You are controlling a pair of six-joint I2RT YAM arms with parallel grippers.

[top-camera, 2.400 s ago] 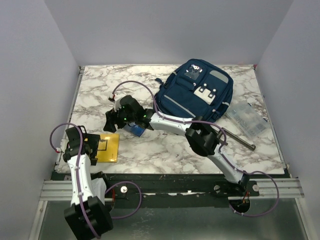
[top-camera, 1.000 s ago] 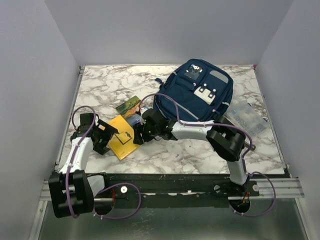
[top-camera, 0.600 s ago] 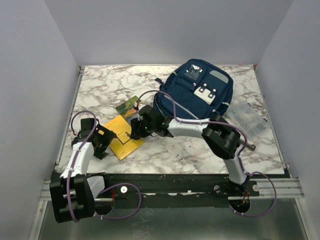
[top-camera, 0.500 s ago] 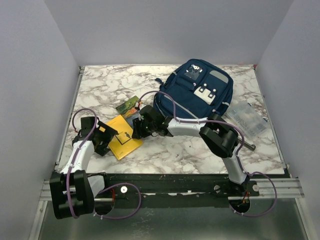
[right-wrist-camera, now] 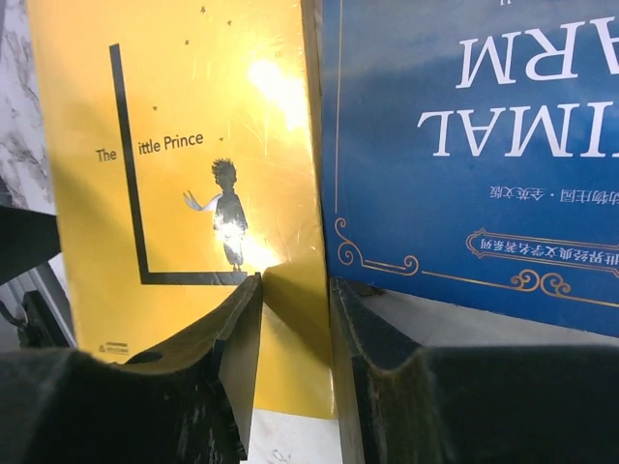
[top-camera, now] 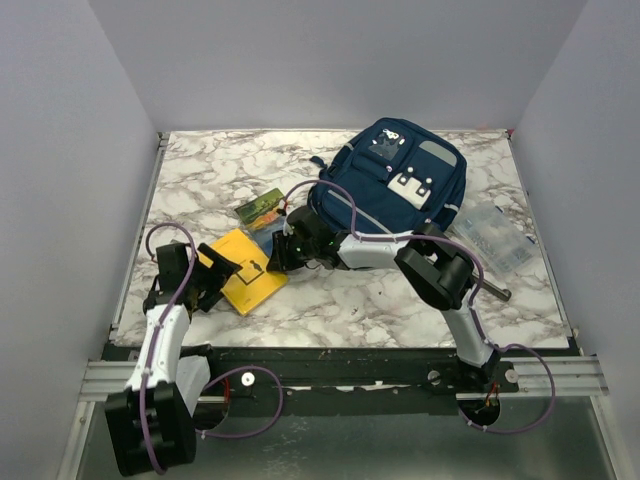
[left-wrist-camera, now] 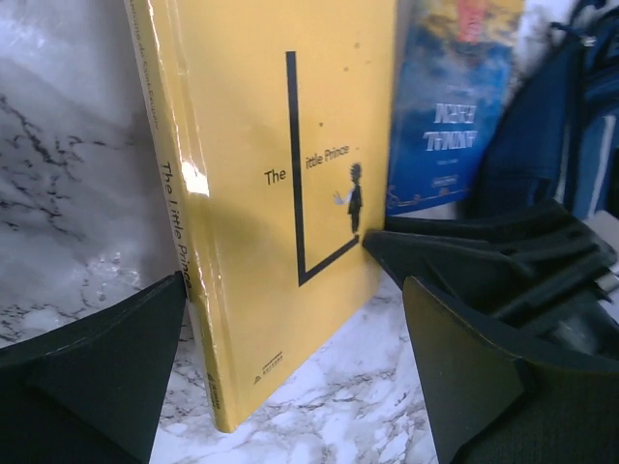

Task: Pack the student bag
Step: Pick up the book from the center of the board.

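Top view: shows student bag (top-camera: 395, 188) lying front-up on the marble worktop (top-camera: 200, 170), yellow book (top-camera: 245, 282) and blue book (top-camera: 264, 239) just off its near-left corner. Left wrist: finds left tool (left-wrist-camera: 293, 290) spread wide astride the yellow book's corner, on the side away from the bag, holding nothing. Right wrist: shows right tool (right-wrist-camera: 295, 285), jaws narrow, over the yellow cover beside the blue book; cannot tell whether gripping. Risks catching the cover alone and fanning pages, or dragging the blue book along

Navy student bag (top-camera: 362, 200), lying front-up, seemingly closed
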